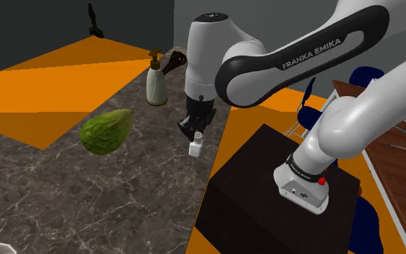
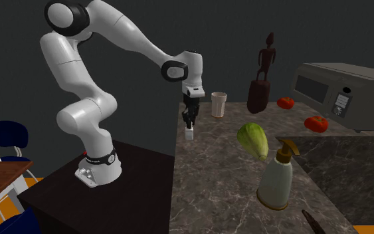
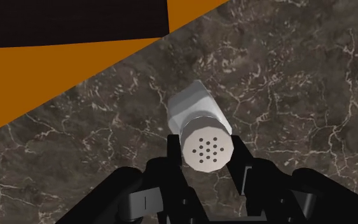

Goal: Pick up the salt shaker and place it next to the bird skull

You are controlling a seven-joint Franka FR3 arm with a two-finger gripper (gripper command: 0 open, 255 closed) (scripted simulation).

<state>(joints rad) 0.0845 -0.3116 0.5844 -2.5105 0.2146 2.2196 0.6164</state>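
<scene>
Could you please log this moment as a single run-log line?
phase: grasp | tool: shut on salt shaker | location: dark veined counter, edge nearest stand | lifted: cannot tell

Overall light: dim, even and flat across all three views.
Brightest spots: a soft sheen on the white arm [image 1: 324, 54] and on the salt shaker [image 3: 208, 149] cap.
Counter [image 1: 86, 202]: dark and dull, its veins faintly lit.
Walls [image 1: 35, 29]: grey, darker in the second exterior view.
</scene>
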